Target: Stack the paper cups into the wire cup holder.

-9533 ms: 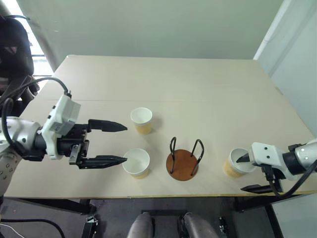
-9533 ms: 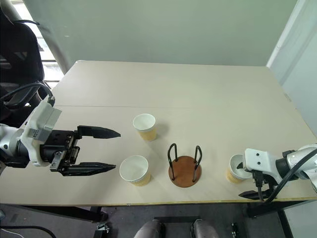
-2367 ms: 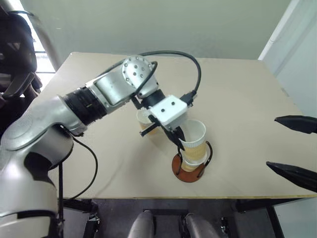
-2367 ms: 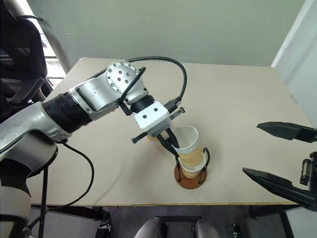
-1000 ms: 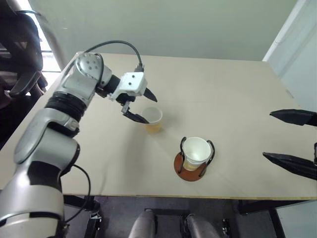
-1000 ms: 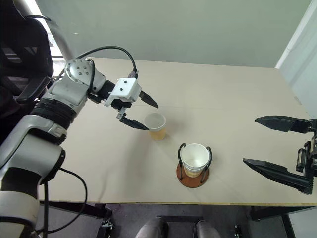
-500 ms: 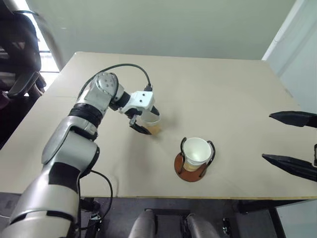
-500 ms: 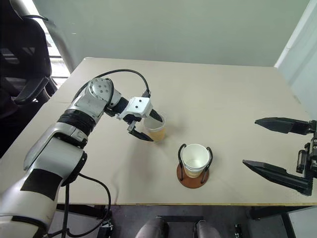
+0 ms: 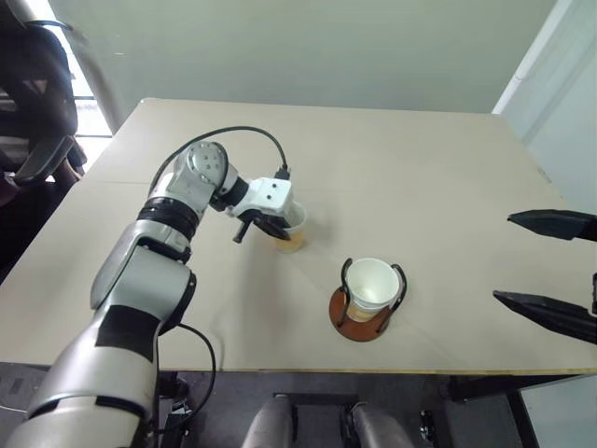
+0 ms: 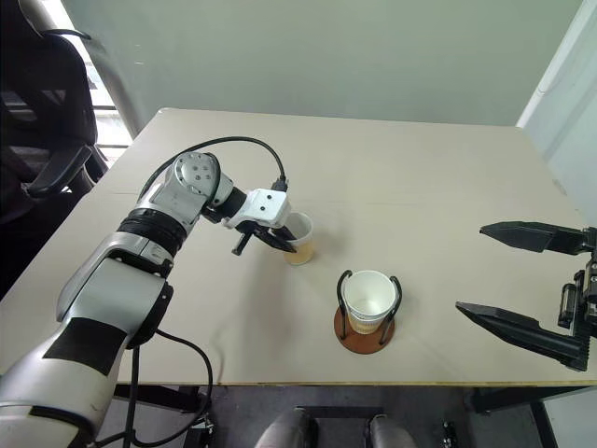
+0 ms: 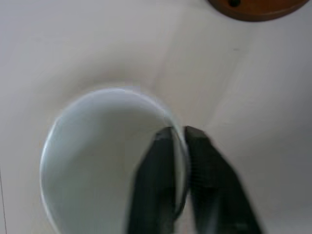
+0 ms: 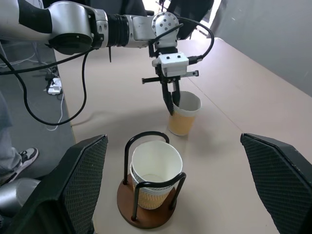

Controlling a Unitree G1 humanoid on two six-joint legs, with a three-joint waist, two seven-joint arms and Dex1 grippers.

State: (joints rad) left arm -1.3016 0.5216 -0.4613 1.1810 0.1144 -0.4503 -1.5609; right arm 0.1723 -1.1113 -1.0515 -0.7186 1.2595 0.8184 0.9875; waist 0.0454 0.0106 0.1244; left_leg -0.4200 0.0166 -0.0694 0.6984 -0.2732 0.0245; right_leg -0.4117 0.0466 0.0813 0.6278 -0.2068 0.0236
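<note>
Left claw (image 10: 280, 240) now clamped on cup rim (image 10: 299, 227)

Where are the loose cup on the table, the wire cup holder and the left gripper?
loose cup (image 12: 184, 123), right wrist view, on its tan outer wall.
wire cup holder (image 10: 346, 333), right eye view, on the bare edge of its brown base.
left gripper (image 11: 179, 146), left wrist view, between its fingers pinching the cup's rim.
</note>
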